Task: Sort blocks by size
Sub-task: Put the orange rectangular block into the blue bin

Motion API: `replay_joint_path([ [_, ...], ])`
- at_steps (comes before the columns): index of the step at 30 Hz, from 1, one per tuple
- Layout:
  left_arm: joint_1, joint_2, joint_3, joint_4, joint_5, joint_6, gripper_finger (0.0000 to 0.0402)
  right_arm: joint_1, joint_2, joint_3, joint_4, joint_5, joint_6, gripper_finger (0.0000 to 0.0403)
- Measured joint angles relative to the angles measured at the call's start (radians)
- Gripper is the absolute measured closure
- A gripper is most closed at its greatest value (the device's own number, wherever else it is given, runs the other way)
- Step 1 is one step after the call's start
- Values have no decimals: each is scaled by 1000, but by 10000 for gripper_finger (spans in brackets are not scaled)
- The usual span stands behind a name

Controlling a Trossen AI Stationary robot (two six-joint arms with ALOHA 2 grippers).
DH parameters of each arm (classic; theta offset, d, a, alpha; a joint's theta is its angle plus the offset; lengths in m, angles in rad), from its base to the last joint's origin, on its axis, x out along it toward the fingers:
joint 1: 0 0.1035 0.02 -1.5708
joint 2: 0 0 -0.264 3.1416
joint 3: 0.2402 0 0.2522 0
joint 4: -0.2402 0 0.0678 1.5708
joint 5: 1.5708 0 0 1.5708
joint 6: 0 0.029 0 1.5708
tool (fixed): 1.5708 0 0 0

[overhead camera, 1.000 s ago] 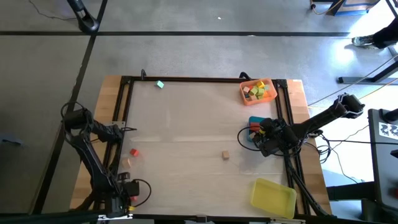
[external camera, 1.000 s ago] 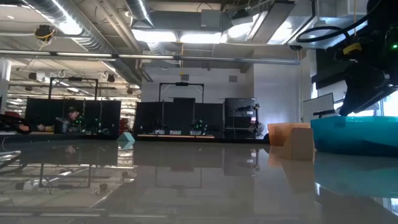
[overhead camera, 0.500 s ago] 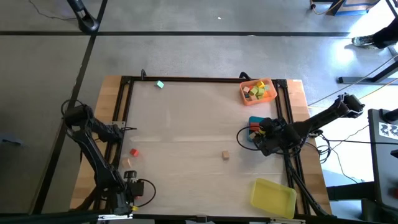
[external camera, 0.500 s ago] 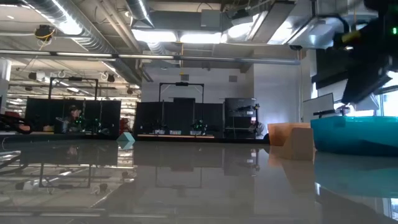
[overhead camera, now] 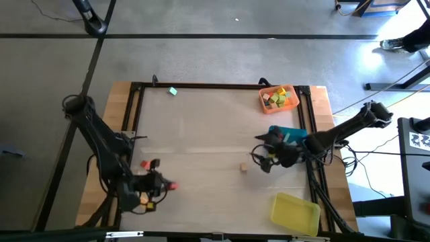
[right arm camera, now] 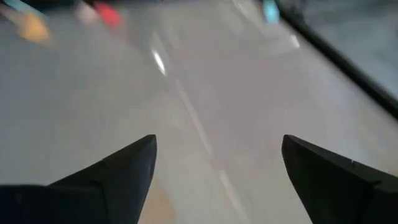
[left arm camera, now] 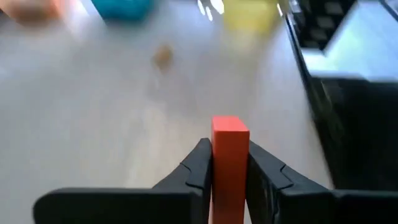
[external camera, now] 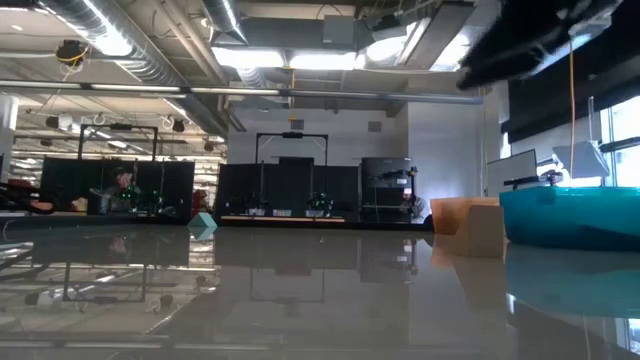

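Observation:
My left gripper (overhead camera: 166, 185) is near the table's near-left part, shut on a red bar block (overhead camera: 173, 186), which also shows in the left wrist view (left arm camera: 230, 134). A second red block (overhead camera: 144, 164) lies on the table beside it. A tan block (overhead camera: 243, 167) lies mid-table. A teal block (overhead camera: 173, 91) lies at the far left and shows in the low view (external camera: 203, 225). My right gripper (overhead camera: 259, 156) is open and empty, between the tan block and the blue tray (overhead camera: 287, 132). Its fingers stand wide apart in the right wrist view (right arm camera: 217, 180). My left gripper pinches the red bar by its two long sides (left arm camera: 229, 171) between its two fingers (left arm camera: 199, 165). The bar lies along the fingers, and its free end (left arm camera: 230, 124) sticks out past the fingertips. It seems clear of the table.
An orange tray (overhead camera: 263, 101) with several blocks stands at the far right. A yellow tray (overhead camera: 294, 212) stands at the near right. A dark frame (overhead camera: 201, 85) runs round the work area. The blue tray's wall (external camera: 570, 215) fills the low view's right, with the tan block (external camera: 480, 228) beside it.
My left gripper has swung from the near-left corner toward the table's right and far side, and the red bar now shows at its tip. My right gripper has moved off the blue tray toward the table's left, nearer the tan block.

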Motion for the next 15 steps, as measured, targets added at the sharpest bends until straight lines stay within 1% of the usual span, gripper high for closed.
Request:
replay_joint_path([
  [2, 39, -24, 0, 40, -54, 121, 347, 0, 26, -41, 207, -2, -121, 62],
  [5, 108, -33, 0, 144, -117, 304, 348, 0, 85, -87, 479, -17, -263, 62],
  [8, 187, -26, -11, 296, -115, 488, 352, 0, 159, -95, 686, -85, -369, 62],
  [11, 259, -19, -46, 472, -71, 629, 353, 0, 244, -96, 860, -147, -442, 62],
  [15, 352, -19, -115, 771, 72, 778, 354, -10, 355, -96, 1076, -177, -497, 62],
])
